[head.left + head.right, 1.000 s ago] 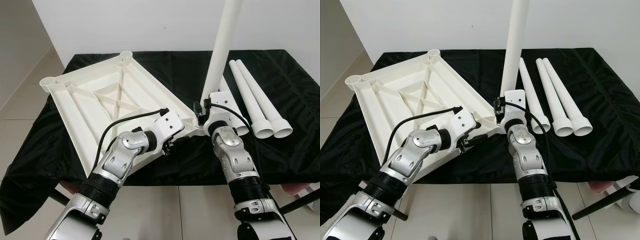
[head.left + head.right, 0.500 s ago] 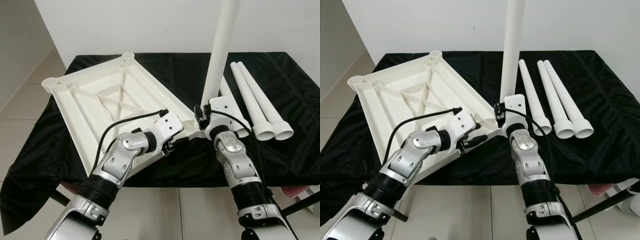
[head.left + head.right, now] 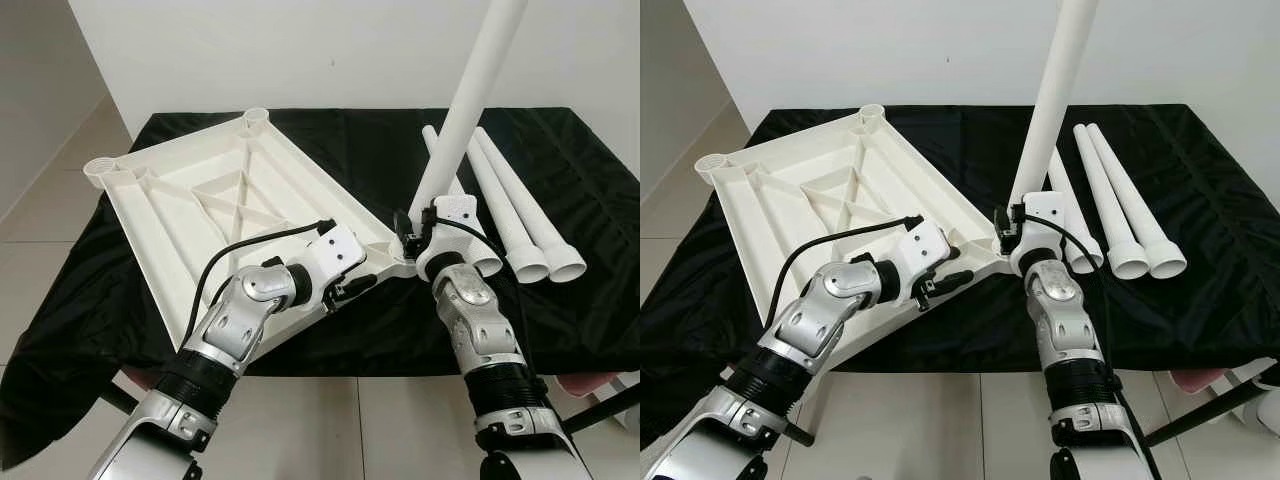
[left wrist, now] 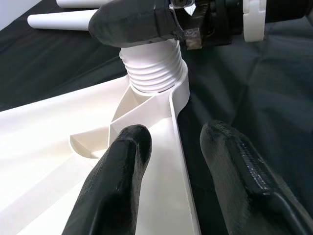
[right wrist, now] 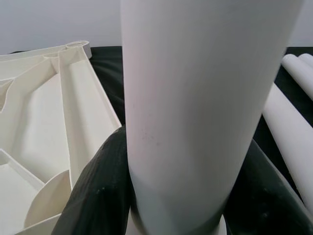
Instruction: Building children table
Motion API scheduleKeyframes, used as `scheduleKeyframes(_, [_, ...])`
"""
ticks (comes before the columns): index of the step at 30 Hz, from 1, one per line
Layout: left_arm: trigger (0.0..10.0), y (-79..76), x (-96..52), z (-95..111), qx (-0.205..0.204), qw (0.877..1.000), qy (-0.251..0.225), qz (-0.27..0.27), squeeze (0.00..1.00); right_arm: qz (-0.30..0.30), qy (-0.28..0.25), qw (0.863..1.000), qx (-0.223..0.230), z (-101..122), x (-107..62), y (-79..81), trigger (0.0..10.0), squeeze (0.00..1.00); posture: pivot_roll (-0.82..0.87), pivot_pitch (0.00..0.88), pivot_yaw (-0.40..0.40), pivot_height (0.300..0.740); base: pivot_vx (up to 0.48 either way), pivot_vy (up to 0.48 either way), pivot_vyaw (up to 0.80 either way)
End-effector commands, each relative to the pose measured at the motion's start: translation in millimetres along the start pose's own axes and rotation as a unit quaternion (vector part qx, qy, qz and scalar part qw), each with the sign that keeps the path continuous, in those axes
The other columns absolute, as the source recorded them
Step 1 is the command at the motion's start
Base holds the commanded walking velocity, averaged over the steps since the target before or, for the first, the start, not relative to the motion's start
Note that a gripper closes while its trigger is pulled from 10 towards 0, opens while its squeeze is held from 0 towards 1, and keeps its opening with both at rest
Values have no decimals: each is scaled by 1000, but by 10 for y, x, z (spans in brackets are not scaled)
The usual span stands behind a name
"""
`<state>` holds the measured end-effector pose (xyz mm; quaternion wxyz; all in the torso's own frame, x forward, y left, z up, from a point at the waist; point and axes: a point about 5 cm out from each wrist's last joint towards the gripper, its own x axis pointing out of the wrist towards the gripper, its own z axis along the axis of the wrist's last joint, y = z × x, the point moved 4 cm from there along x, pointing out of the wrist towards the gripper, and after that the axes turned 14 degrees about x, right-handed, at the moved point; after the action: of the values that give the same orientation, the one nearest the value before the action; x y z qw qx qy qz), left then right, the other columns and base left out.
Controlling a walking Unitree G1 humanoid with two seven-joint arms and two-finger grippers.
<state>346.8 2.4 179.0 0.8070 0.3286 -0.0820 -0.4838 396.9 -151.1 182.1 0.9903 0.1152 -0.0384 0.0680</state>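
right jaws (image 3: 1017, 232) clamp the tilted leg (image 3: 1052, 95) at its corner socket (image 4: 155, 73); left jaws (image 4: 173, 161) straddle the tabletop (image 3: 215, 195) rim, parted. tilt risks cross-threading.

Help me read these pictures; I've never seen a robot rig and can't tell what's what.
The two wide pictures come from the humanoid robot's head, looking down at its own silver arms. The two close-ups come from cameras on its wrists.

A black cloth covers the surface. On it lies a white tabletop turned underside up, ribs showing, with three spare legs beside it.

The right gripper has its black fingers closed around a fourth leg, whose threaded end sits in a corner socket, leaning rather than upright. The left gripper straddles the tabletop's edge near that corner, its fingers apart.
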Motion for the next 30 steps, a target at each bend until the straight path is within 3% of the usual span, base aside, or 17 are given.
scheduleKeyframes(1, [10000,-13,-6,-10,0,1000,3,-2,0,-37,107,994,4,-559,-159,-213,10000,0,-115,139,70,740,0,0,0])
scheduleKeyframes(11, [10000,-43,5,4,-7,1000,0,-7,0,-24,107,994,-10,-574,-169,-153,10000,0,-116,140,68,740,0,0,0])
scheduleKeyframes(20, [10000,-175,95,29,-42,999,7,-27,0,-20,107,994,-10,-574,-170,-138,10000,0,-117,151,69,740,0,0,0])
scheduleKeyframes(30, [10000,-146,152,-206,-71,994,84,-7,0,-21,104,994,-12,-553,-169,-143,10000,0,-122,153,67,740,0,0,0])
